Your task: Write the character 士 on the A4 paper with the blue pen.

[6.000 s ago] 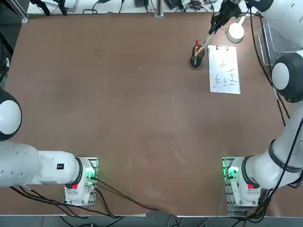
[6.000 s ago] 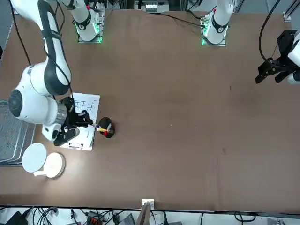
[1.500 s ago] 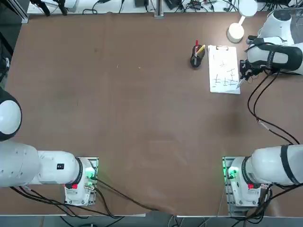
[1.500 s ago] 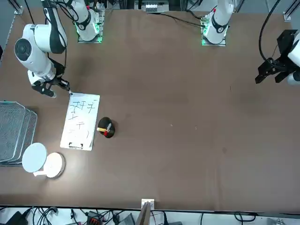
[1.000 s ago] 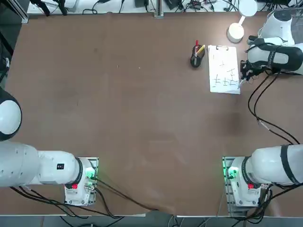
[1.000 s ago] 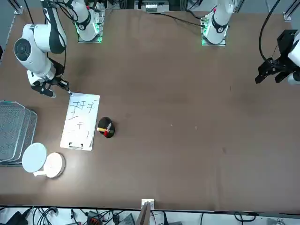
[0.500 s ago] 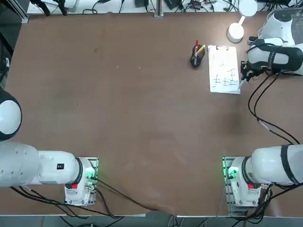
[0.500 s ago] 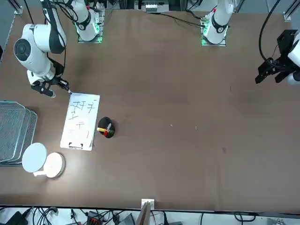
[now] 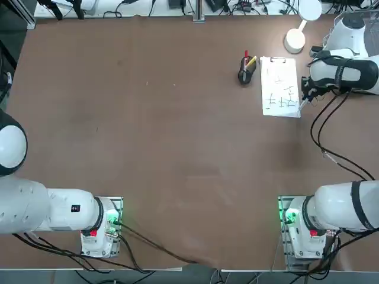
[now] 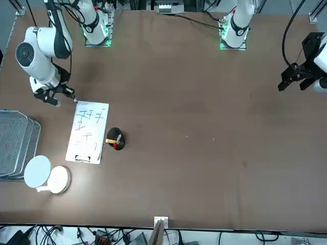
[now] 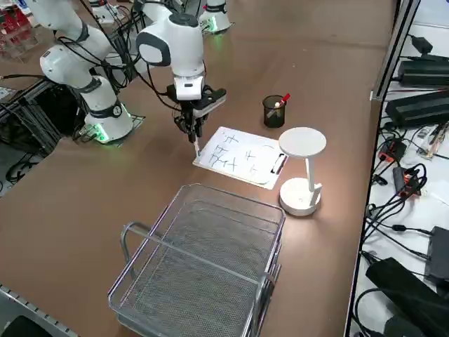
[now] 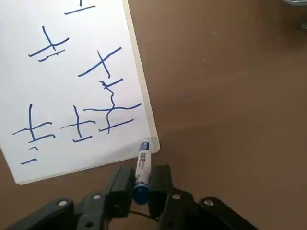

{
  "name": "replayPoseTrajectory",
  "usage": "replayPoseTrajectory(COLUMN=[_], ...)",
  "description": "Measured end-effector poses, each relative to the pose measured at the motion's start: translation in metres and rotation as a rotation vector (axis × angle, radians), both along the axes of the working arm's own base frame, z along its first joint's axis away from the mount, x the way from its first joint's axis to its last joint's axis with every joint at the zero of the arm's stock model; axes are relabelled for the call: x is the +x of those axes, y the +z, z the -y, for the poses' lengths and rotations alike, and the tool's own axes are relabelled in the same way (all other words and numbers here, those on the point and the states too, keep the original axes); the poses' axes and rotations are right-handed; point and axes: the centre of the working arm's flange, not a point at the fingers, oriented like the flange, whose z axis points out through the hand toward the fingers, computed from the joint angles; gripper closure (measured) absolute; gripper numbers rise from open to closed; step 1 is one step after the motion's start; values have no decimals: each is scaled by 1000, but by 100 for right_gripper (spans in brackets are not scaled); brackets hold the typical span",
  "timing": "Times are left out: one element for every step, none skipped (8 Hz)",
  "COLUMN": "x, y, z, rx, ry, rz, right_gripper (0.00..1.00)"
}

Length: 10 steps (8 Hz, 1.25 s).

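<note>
Where paper (image 12: 62, 91) ends, right tool (image 12: 142, 186), cylindrical pen (image 12: 143, 165)

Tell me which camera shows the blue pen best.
The wrist camera: there the blue pen lies lengthwise in the right pincer, its blue ends and white barrel plain. The top, front and side cameras show only a small sliver below the pincer.

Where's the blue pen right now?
In the right wrist view, the blue pen is gripped between the fingers of the right tool, its tip over the corner of the paper marked with blue characters.
</note>
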Motion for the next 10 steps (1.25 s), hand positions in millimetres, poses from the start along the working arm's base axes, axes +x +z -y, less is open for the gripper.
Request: replayPoseTrajectory(x=[0, 0, 0, 0, 0, 0, 0, 0, 0, 0], y=[-1, -2, -2, -2, -2, -2, -2, -2, -2, -2], z=[0, 0, 0, 0, 0, 0, 0, 0, 0, -1], rx=[0, 0, 0, 0, -1, -2, -3, -3, -4, -5], ry=[0, 0, -2, -7, -20, -32, -38, -43, -54, -69], rz=[-2, -2, -2, -1, 0, 1, 2, 2, 3, 5], right_gripper=[79, 79, 79, 79, 79, 79, 79, 79, 79, 79])
